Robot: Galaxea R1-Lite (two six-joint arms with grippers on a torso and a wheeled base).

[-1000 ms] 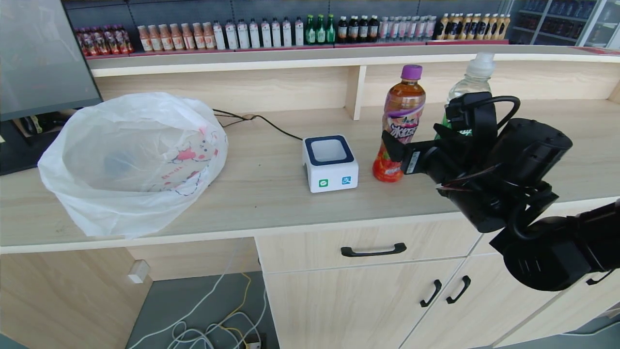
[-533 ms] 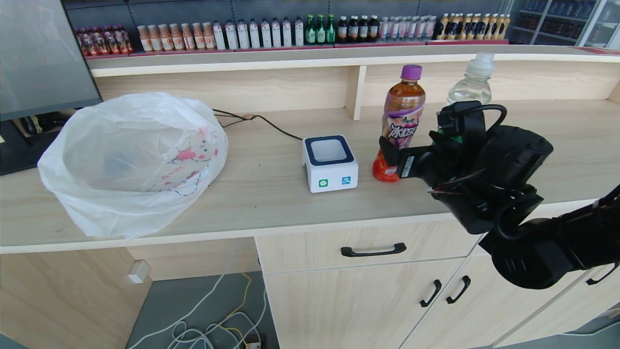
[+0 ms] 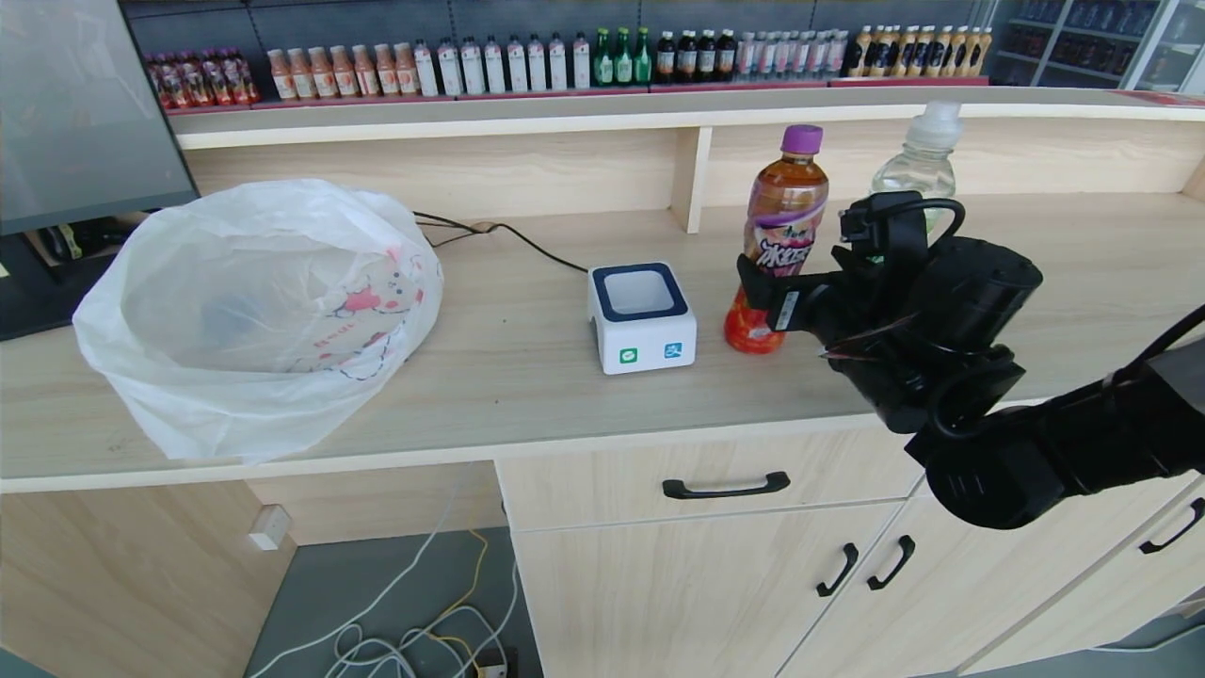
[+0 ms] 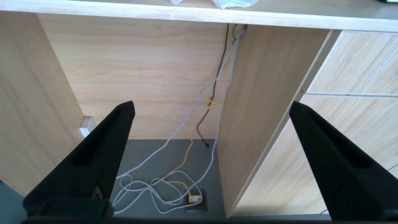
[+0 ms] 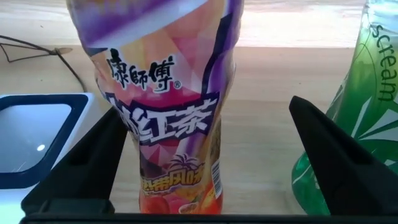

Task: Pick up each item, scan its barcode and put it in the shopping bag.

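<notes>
A tea bottle (image 3: 783, 235) with a purple cap and a pink-and-purple label stands upright on the counter, right of the white scanner (image 3: 642, 315). My right gripper (image 3: 767, 287) is open at the bottle's lower half. In the right wrist view the tea bottle (image 5: 174, 112) stands between the two spread fingers (image 5: 81, 168), with no contact visible. A clear bottle (image 3: 918, 160) with a green label (image 5: 367, 124) stands just behind and to the right. The white shopping bag (image 3: 254, 311) lies open at the counter's left. My left gripper (image 4: 211, 162) hangs open in front of the counter, holding nothing.
The scanner's cable (image 3: 508, 235) runs back along the counter (image 3: 527, 395). A raised shelf and divider (image 3: 692, 179) stand behind the bottles. Drawers and cupboard doors (image 3: 725, 488) lie under the counter. Loose cables (image 4: 180, 186) lie on the floor.
My right arm has moved left and forward toward the tea bottle, bringing its open fingers closer around it. The bottles, scanner and bag have stayed put.
</notes>
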